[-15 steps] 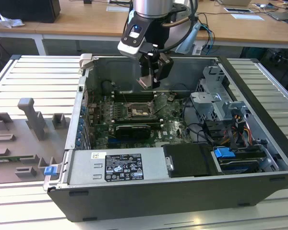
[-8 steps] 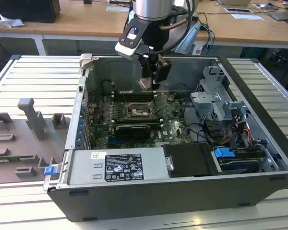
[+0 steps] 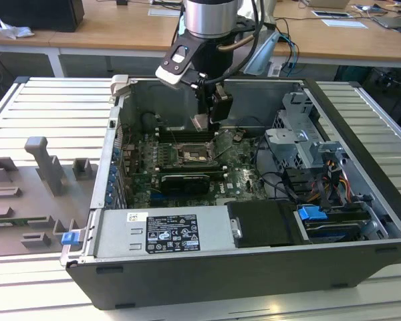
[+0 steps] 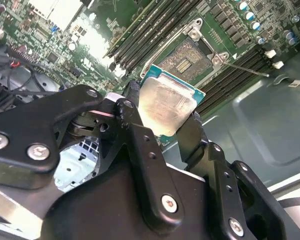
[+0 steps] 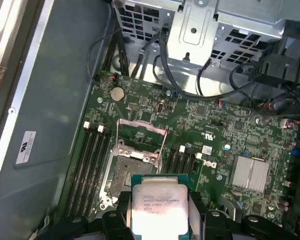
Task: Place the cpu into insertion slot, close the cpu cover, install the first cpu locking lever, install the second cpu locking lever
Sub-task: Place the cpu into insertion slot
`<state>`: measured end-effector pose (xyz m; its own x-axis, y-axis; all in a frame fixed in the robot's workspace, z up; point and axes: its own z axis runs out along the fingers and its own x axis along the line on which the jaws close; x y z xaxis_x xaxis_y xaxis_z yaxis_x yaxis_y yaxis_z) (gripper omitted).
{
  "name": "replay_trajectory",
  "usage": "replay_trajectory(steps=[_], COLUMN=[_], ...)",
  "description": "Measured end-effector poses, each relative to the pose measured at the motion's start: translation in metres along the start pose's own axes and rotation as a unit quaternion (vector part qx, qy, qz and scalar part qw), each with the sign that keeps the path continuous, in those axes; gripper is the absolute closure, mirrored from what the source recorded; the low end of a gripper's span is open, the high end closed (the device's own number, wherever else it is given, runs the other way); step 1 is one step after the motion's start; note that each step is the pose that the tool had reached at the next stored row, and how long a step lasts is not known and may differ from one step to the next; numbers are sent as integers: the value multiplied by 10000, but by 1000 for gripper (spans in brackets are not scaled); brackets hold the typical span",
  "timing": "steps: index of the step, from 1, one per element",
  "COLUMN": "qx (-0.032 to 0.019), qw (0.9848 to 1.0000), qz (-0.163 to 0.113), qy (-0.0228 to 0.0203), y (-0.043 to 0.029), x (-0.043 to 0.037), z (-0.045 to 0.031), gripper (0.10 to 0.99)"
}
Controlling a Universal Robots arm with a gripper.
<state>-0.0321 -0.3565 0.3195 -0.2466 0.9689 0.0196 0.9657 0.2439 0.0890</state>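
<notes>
A slatted metal desk [image 3: 47, 107] carries an open computer case [image 3: 220, 284] lying on its side, with a grey moulded fixture tray [image 3: 33, 194] beside it on the exterior view's left. The arm [image 3: 210, 17] reaches down into the case from above. Inside, a green motherboard [image 5: 215, 125] covers the floor of the case. A grey power supply [image 3: 164, 231] runs along the near wall, and a metal drive cage [image 3: 301, 144] stands on the exterior view's right. A bank of black memory slots [image 3: 184, 180] lies across the board between the power supply and the socket area.

The gripper [image 4: 165, 107] hangs over the board, and its black fingers [image 4: 135, 130] are clamped on two opposite edges of the cpu [image 4: 165, 102]. The chip is held off the board, pale metal face towards both wrist views, just beside the insertion slot [image 5: 130, 175]. In the first wrist view it overlaps the slot's near edge. The slot lies bare between banks of narrow memory slots [image 5: 92, 165]. The cpu cover [image 5: 142, 125] stands swung up and open at the slot's far side. A thin locking lever [image 4: 247, 69] sticks out free from the socket frame.
</notes>
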Motion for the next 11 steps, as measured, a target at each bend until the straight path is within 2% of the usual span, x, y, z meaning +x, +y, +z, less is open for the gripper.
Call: replay_trajectory(steps=[9,11], qx=[-2,-5], qw=[10000,9997], qz=[97,250], qy=[-8,-23], y=[-27,-29], x=[6,5], z=[34,44], gripper=[545,545])
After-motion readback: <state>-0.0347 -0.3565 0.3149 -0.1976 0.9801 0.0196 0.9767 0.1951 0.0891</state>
